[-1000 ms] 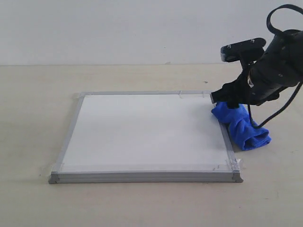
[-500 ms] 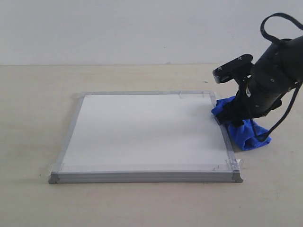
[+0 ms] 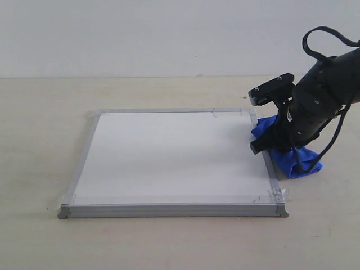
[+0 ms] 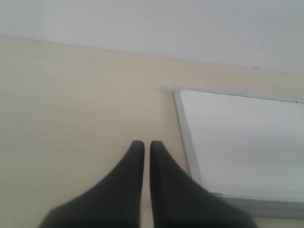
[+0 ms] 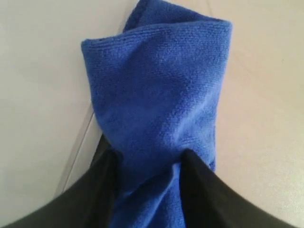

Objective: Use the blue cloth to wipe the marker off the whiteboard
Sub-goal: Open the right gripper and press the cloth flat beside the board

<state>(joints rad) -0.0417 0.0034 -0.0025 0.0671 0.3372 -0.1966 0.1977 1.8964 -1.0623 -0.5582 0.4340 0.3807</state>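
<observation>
The whiteboard [image 3: 169, 157] lies flat on the table, grey-framed, and no marker line shows on its white face in any view. The blue cloth [image 3: 295, 160] is bunched on the table against the board's right edge. My right gripper [image 3: 270, 148] is down on it, and in the right wrist view the cloth [image 5: 156, 95] fills the gap between the two black fingers [image 5: 102, 180], creased where they pinch it. My left gripper [image 4: 143, 144] is shut on nothing over bare table, beside the board's corner [image 4: 176, 90]; it is out of the exterior view.
The tabletop [image 3: 45, 124] is pale beige with a white wall behind. Clear tape bits [image 3: 278, 194] hold the board's corners. The right arm's black cable [image 3: 323, 34] loops above the wrist.
The right gripper has come down from above the board's far right corner, towards the front, onto the cloth. Its wrist has tilted lower. The board has not moved.
</observation>
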